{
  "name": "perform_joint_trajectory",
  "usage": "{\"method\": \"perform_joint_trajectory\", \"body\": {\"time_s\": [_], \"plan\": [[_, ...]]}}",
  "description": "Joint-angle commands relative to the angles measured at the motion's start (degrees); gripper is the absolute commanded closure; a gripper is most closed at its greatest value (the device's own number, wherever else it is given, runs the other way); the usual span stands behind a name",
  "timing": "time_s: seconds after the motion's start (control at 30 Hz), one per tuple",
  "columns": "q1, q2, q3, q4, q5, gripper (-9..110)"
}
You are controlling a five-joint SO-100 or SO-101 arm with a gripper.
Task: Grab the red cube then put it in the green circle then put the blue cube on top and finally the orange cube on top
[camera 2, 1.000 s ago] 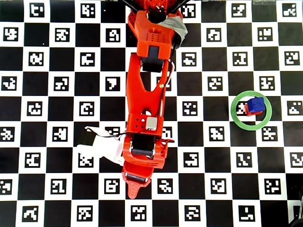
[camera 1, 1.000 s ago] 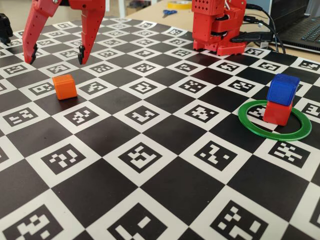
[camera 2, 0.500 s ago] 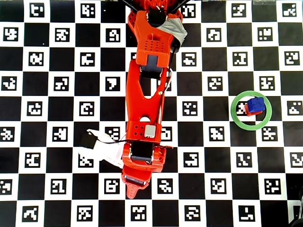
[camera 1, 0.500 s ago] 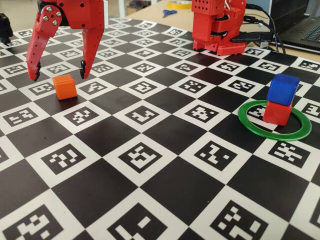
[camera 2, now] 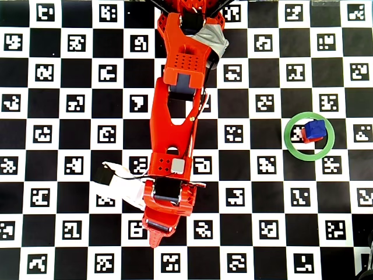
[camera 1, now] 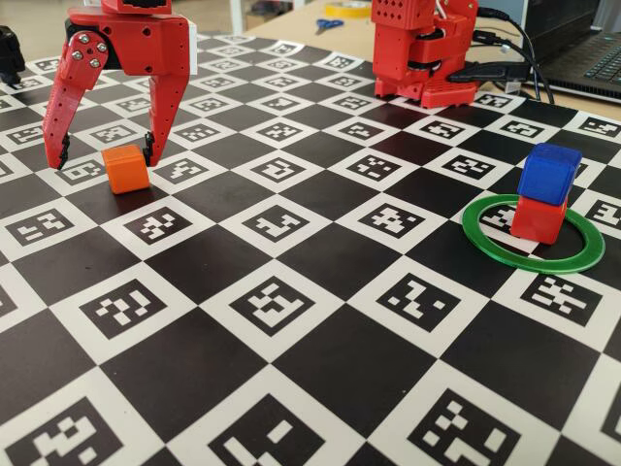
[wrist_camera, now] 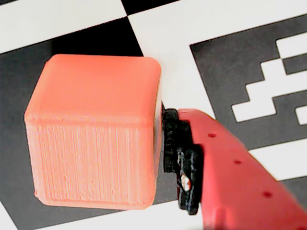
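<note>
The orange cube [camera 1: 126,168] sits on the chequered mat at the left of the fixed view. My red gripper [camera 1: 106,153] is open and low over it, one fingertip on each side. In the wrist view the orange cube [wrist_camera: 93,134] fills the left half. One black-tipped finger [wrist_camera: 180,158] stands right against the cube's right face. The other finger is out of frame. At the right, the blue cube [camera 1: 548,173] rests on the red cube [camera 1: 539,218] inside the green circle [camera 1: 488,255]. From overhead, the arm hides the orange cube. The blue cube [camera 2: 315,129] covers most of the red cube [camera 2: 303,137] within the green circle [camera 2: 287,137].
The arm's red base [camera 1: 422,53] stands at the back of the mat. Beyond it are cables and a laptop [camera 1: 582,49]. Scissors [camera 1: 328,24] lie on the wooden table behind. A white camera mount [camera 2: 119,184] juts from the wrist's right side.
The gripper has come down and forward. It was hanging above and behind the orange cube and now straddles it near the mat. The jaws stay open. The stack in the ring has not moved.
</note>
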Motion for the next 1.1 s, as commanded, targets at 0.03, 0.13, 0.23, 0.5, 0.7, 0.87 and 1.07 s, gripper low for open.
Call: {"method": "perform_joint_trajectory", "body": {"time_s": [0.03,0.13,0.23,0.5,0.7,0.87,1.07], "plan": [[0.18,1.14,-5.10,-1.23,0.26,65],[-0.18,1.05,-4.83,-1.14,-0.70,67],[-0.44,0.97,-4.66,-1.23,-1.85,69],[-0.79,0.70,-4.48,-1.85,-4.13,75],[-0.79,0.97,-4.31,-2.99,-1.85,85],[-0.88,1.85,-3.69,-2.46,-2.29,87],[-0.88,3.96,-1.32,-2.02,-3.16,88]]}}
